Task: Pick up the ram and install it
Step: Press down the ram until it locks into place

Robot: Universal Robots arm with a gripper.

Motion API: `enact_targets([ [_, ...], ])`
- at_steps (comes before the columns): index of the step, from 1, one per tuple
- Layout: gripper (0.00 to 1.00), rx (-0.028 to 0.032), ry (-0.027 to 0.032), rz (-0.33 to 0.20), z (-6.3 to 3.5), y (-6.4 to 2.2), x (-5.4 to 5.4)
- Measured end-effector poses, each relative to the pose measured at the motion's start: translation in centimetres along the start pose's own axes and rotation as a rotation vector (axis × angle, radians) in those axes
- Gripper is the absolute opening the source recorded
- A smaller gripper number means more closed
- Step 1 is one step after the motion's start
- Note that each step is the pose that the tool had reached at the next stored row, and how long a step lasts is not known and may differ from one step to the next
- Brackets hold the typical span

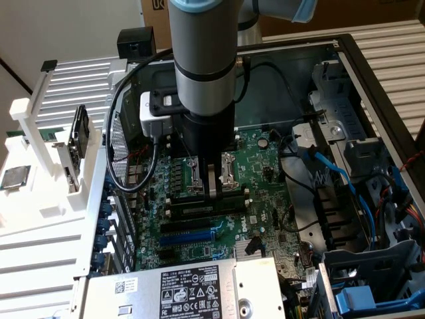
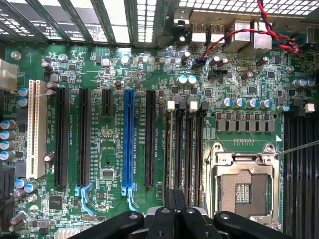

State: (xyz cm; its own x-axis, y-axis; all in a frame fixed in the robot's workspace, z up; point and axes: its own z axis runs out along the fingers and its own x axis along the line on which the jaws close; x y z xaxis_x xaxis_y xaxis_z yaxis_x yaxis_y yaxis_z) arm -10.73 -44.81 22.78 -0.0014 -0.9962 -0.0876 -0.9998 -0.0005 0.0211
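Note:
My gripper (image 1: 212, 189) hangs straight down from the arm over the motherboard (image 1: 265, 166). Its black fingertips are shut together and rest at the nearest of the long memory slots (image 1: 199, 211). A narrow green strip, apparently the ram (image 1: 232, 193), runs along that slot on edge, under and beside the fingertips. I cannot tell how deep it sits. In the wrist view the shut gripper (image 2: 174, 201) points at the row of black memory slots (image 2: 184, 149), beside the open silver processor socket (image 2: 242, 184). Nothing is clamped between the fingers.
The open computer case holds blue and black cables (image 1: 332, 173) and a drive cage on the exterior view's right, and a labelled power supply (image 1: 192, 289) in front. A white parts rack (image 1: 40, 166) with a square silver chip (image 1: 14, 178) stands outside the case on the exterior view's left.

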Motion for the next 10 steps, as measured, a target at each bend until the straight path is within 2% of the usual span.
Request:
enact_targets([
  [10, 0.1, -0.0001, 0.0001, 0.0, 0.17, 0.0, 0.02],
])
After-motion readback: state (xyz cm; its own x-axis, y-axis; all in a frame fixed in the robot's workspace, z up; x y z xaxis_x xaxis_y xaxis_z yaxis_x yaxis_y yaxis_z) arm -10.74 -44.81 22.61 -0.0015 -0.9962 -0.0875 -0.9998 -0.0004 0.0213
